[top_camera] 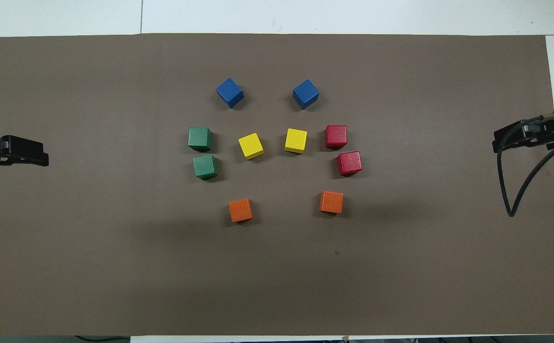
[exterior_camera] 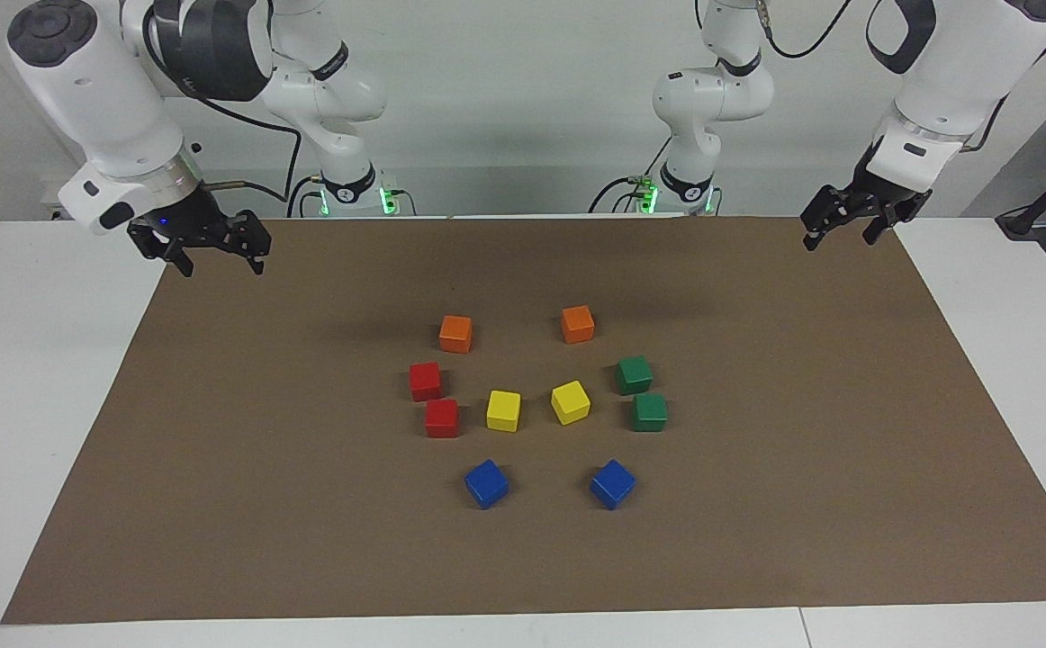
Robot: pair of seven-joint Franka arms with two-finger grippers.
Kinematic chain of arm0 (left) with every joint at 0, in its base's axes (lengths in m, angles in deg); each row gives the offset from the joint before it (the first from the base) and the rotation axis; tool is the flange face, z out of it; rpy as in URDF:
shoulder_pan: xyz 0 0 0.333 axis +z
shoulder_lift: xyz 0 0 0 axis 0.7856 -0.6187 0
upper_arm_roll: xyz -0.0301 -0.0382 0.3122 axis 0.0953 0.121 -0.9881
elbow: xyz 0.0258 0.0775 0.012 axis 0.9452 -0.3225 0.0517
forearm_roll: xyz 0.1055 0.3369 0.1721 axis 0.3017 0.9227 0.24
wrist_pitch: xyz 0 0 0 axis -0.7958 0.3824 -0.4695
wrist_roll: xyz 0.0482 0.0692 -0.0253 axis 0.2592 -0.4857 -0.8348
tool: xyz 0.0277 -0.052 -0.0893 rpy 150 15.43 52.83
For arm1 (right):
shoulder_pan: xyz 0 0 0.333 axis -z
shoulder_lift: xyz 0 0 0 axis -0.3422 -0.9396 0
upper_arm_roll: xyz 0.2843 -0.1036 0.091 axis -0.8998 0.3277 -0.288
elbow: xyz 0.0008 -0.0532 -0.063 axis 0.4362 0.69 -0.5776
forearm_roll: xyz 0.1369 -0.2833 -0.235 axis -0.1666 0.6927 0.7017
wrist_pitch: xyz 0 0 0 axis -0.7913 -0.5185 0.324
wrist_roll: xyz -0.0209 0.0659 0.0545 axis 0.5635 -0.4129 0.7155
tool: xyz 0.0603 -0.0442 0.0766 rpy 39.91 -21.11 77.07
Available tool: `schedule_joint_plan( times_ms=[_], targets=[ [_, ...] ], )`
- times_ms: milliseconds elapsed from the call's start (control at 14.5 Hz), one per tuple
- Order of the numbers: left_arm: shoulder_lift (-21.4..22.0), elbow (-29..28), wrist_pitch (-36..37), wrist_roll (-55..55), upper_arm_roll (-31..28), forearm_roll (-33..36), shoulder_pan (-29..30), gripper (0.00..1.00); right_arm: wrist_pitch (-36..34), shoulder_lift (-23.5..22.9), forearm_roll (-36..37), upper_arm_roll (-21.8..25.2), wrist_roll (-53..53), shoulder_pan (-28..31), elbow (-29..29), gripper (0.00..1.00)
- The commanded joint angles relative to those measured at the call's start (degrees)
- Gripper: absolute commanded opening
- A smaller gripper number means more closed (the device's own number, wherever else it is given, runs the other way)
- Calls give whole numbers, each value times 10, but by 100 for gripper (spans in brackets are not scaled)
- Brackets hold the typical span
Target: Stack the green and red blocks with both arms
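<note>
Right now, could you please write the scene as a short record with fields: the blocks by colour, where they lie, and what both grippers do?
surface: brown mat
green blocks: two, side by side, toward the left arm's end, unstacked
red blocks: two, side by side, toward the right arm's end, unstacked
yellow blocks: two, in the middle
orange blocks: two, nearest the robots
blue blocks: two, farthest from the robots
left gripper: open, empty, over the mat's edge
right gripper: open, empty, over the mat's edge
</note>
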Motion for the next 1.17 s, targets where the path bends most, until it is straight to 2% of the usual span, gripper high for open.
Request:
schedule_joint_plan(
  times_ms=[0, 757, 964, 1102],
  targets=[
    [11, -4, -4, -5, -2, -7, -4, 100, -3, 6, -6, -1, -7, 3, 4, 100],
    [11, -5, -8, 5, -2, -4, -9, 100, 1, 8, -6, -1, -26, 1, 11, 100],
    [11, -6, -8, 3, -3, -3, -8, 100, 42, 4, -6, -5, 35, -22, 18, 100],
    [12, -9, -6, 3, -3, -2, -5, 100, 59, -12, -7, -5, 102, -58, 18, 100]
  ],
)
